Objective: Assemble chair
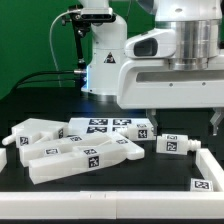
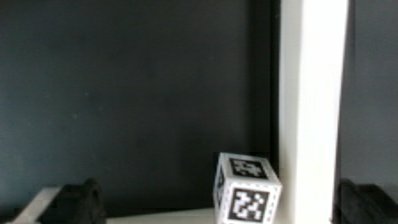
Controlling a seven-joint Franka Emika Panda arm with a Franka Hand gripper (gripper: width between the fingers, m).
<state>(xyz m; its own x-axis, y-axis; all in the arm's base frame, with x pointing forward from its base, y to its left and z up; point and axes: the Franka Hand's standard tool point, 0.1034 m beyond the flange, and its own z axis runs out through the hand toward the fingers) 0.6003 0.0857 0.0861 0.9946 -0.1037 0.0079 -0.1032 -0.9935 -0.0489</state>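
Two-fingered end effector (image 1: 181,120), jaws fully apart — gripping nothing, hanging above small tagged chair block (image 1: 172,143)

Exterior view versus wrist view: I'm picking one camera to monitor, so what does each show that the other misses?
Only exterior: the pile of tagged chair parts and the robot arm. Only wrist: a top-down look at the white bar close beside the small tagged block. Both: the open gripper and, apparently, that block.
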